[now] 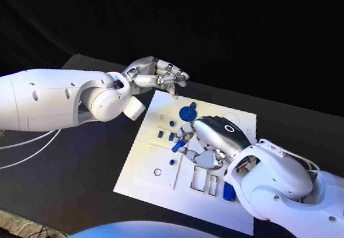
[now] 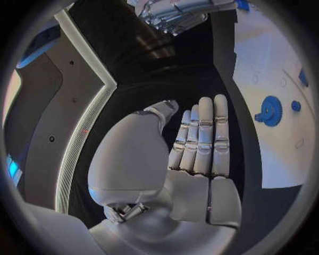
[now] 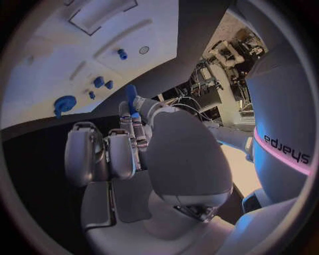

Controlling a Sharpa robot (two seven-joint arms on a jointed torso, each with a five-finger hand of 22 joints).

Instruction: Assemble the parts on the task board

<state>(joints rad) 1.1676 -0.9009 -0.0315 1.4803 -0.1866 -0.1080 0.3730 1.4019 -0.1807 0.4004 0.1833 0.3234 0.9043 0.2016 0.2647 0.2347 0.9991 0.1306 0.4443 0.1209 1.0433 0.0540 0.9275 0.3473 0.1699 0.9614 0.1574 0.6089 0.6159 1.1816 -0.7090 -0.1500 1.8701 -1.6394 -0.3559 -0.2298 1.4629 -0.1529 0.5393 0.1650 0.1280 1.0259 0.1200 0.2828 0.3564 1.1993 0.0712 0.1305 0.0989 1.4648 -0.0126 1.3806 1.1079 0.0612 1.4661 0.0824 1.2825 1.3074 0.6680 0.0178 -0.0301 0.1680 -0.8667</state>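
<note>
Task board [image 1: 159, 172], the white plate, is lying in the middle of the black table [image 1: 67, 170], and we are seeing it as the largest thing there. Its long sides are running from the table's near edge toward the far edge. Rectangular cut-outs are sitting near its near edge, and a small round hole is showing closer to its left edge.

Over the board's right half our right hand [image 1: 209, 138] is hanging high. In the right wrist view its fingers are curling in, and a blue part [image 3: 131, 95], a short stick-like piece, is standing up between the fingertips, so we are saying this hand is holding it. In the head view the same piece is showing just at the fingertips, above the middle of the board.

Our left hand [image 1: 155, 73] is floating above the table beside the board's far left corner, apart from the board. In the left wrist view its fingers [image 2: 206, 135] are lying straight and close side by side, with the thumb set apart, and nothing is in them.

A blue gear [image 1: 189, 111] is resting on the board near its far edge. Small blue parts [image 1: 167, 135] are standing on the board toward the near side of the gear. Another blue piece [image 1: 228, 191] is lying at the board's right edge, partly hidden under our right arm.
</note>
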